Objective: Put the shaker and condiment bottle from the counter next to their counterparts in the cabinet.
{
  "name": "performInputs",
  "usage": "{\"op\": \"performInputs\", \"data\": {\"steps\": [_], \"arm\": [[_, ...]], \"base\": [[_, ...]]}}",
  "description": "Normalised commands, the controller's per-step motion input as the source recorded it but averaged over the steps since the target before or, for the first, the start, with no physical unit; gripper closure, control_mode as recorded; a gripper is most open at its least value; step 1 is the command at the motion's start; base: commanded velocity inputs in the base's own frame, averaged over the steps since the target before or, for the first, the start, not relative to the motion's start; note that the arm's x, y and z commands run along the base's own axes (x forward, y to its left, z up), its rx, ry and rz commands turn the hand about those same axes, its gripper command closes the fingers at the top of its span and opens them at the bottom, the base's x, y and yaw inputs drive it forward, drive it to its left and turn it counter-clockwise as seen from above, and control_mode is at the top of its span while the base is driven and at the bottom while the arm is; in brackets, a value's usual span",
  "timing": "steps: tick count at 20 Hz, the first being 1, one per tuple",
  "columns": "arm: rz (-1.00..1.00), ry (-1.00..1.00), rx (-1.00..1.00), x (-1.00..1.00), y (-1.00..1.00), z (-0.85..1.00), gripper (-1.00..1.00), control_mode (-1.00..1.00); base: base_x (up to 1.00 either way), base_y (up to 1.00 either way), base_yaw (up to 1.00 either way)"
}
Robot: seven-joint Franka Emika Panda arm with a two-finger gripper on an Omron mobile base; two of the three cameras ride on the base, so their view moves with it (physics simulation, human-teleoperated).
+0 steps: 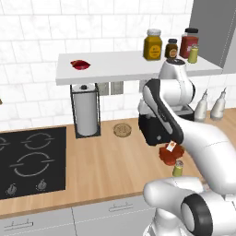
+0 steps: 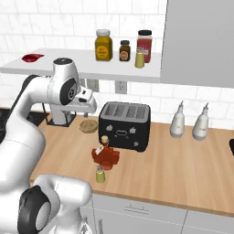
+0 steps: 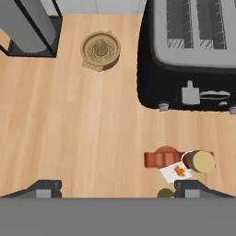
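Currently hovering high over the counter (image 3: 83,129), gripper (image 3: 113,189) spread wide and empty, pointing straight down. Condiment bottle (image 2: 104,154) standing on the wood just in front of the black toaster (image 2: 125,125), shaker (image 2: 100,174) just beside it toward the counter's front edge. Second shaker (image 2: 140,58) up on the cabinet (image 1: 120,67) near its right end, red packet (image 1: 80,64) well apart at its left.

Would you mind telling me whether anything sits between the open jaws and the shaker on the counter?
Nothing visible blocks it. The gripper hangs above the counter, and the shaker lies just beside one fingertip, with the condiment bottle and toaster beyond it.
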Motion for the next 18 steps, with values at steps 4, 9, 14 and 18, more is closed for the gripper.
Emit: {"op": "performInputs", "data": {"steps": [4,9,14,18], "arm": [[-0.42,-0.25,-0.01,-0.56,0.0,-0.14,-1.0,-1.0],[-0.58,-0.15,0.0,-0.53,0.0,-0.62,-1.0,-1.0],[-0.23,-0.01,0.0,-0.11,0.0,-0.39,-1.0,-1.0],[-0.56,0.0,0.0,0.0,0.01,-0.27,-1.0,-1.0]], "base": [[0.0,0.0,0.0],[0.0,0.0,0.0],[0.0,0.0,0.0],[0.0,0.0,0.0]]}}
